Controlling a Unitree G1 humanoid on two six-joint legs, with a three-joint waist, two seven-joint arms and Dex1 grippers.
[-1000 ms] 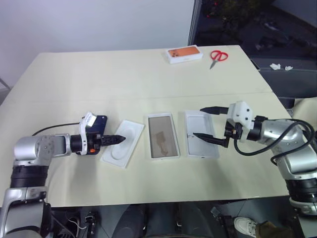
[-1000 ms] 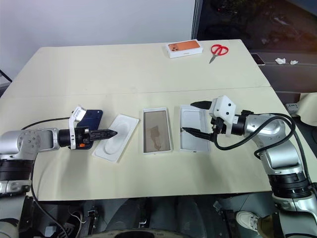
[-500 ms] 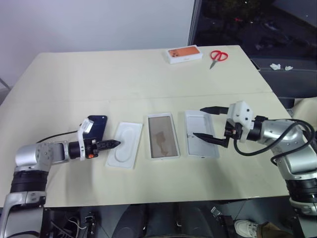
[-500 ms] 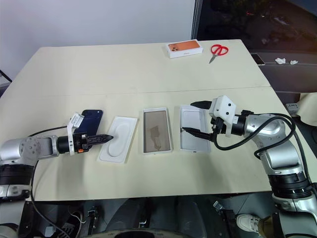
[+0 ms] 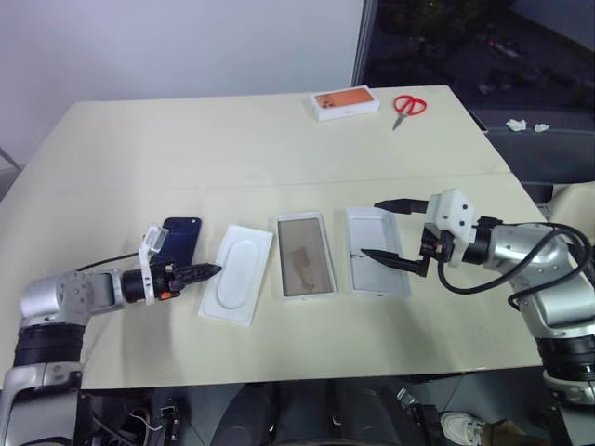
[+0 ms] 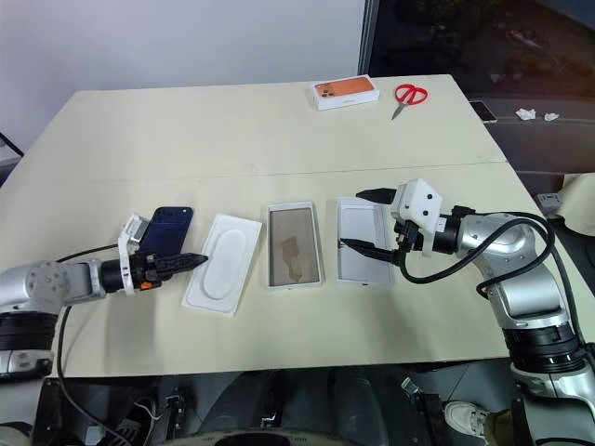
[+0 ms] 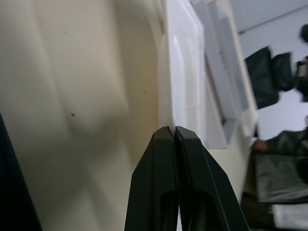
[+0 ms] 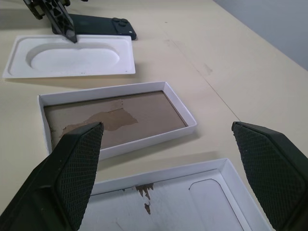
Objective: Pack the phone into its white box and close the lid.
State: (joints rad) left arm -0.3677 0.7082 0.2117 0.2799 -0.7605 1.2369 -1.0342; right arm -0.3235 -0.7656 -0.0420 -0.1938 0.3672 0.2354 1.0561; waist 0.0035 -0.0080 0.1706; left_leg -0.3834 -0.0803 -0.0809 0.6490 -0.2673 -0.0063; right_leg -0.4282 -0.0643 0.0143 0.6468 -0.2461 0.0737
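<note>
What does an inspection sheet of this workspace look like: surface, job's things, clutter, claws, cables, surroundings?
Surface: beige table, a seam running across it.
Job's things: phone flat on the table, left of the white insert; white box open, tan floor bare; lid lying inside-up, right of the box.
Clutter: insert with oval recess; orange-topped box and red scissors at the far edge.
Claws: left claw shut, its tip at the insert's left edge, gripping it; right claw open over the lid.
Cables: black cable along the left arm; black cables looped at the right arm.
Surroundings: white wall; dark window.
</note>
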